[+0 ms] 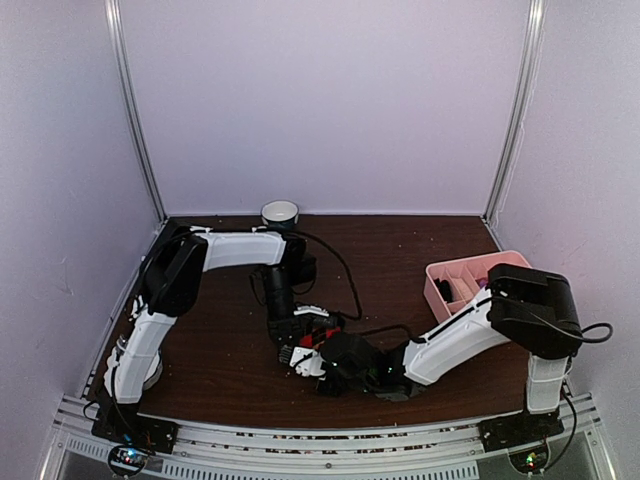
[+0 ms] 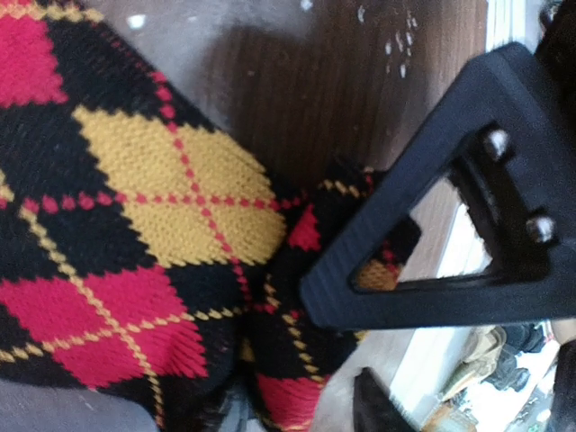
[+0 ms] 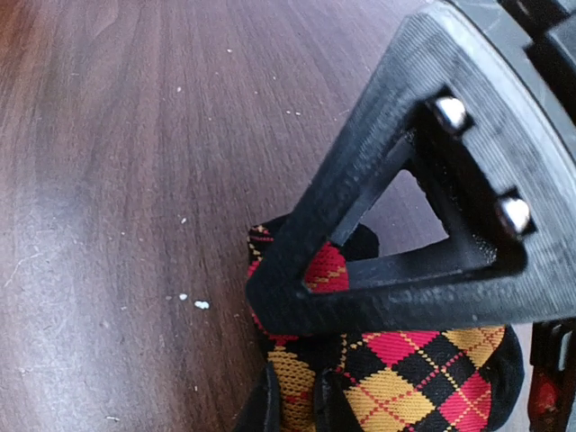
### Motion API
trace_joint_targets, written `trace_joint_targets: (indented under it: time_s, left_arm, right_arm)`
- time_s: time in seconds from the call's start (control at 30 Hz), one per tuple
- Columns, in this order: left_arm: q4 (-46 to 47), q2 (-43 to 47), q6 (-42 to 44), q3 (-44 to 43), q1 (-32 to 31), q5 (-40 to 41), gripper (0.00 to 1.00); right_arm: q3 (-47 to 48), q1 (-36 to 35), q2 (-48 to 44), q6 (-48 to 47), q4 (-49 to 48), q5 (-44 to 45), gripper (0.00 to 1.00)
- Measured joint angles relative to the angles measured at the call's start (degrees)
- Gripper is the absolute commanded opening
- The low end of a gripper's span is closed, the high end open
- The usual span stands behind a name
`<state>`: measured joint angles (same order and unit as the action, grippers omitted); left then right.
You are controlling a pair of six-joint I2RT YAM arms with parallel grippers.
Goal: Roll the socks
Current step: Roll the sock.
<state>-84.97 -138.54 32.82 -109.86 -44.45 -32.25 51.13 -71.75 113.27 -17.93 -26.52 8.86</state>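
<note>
A black sock with red, orange and yellow argyle diamonds [image 1: 318, 338] lies bunched on the dark wooden table [image 1: 420, 240], near the front middle. Both grippers meet at it. In the left wrist view the sock [image 2: 135, 225] fills the left side. My left gripper [image 2: 346, 351] has its jaws parted around a fold of the sock, and a gap shows beside the lower finger. In the right wrist view my right gripper [image 3: 274, 355] is shut on the sock's edge [image 3: 405, 378], with a finger of my left gripper in front of the fabric. From above, the left gripper [image 1: 293, 343] comes from behind and the right gripper [image 1: 330, 362] from the right.
A pink divided bin [image 1: 440, 285] sits at the right behind the right arm. A dark cup with a pale rim [image 1: 280, 212] stands at the back wall. A black cable [image 1: 345, 280] loops across the middle. Small white crumbs [image 3: 200, 304] dot the wood.
</note>
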Motion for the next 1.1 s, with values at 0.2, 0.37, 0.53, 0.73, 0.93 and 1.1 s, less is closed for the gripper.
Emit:
trace_joint_targets:
  time_s: [0.2, 0.37, 0.53, 0.73, 0.93, 1.1]
  left_arm:
    - [8.6, 7.5, -0.4, 9.4, 1.5, -0.2, 0.55]
    - [22.4, 21.4, 1.0, 23.4, 4.3, 1.9, 0.56]
    - [33.1, 31.7, 5.0, 33.6, 3.9, 1.9, 0.56]
    - [40.2, 32.5, 9.4, 37.5, -0.8, 3.5, 0.55]
    - [47.8, 32.5, 11.9, 37.6, -2.8, 7.8, 0.55]
    - [51.7, 32.6, 14.8, 39.8, -6.3, 9.8, 0.54]
  right_arm:
    - [-2.8, 2.3, -0.3, 7.5, -4.4, -4.5, 0.02]
    - [-7.3, 5.3, -0.6, 14.8, -11.4, -10.5, 0.02]
    - [-10.5, 8.6, 0.0, 21.9, -18.1, -17.4, 0.02]
    - [-11.0, 11.0, 2.1, 26.0, -22.4, -23.5, 0.03]
    - [-11.0, 12.4, 2.5, 28.3, -23.1, -26.9, 0.03]
    - [-10.8, 13.5, 2.9, 29.2, -23.3, -29.7, 0.04]
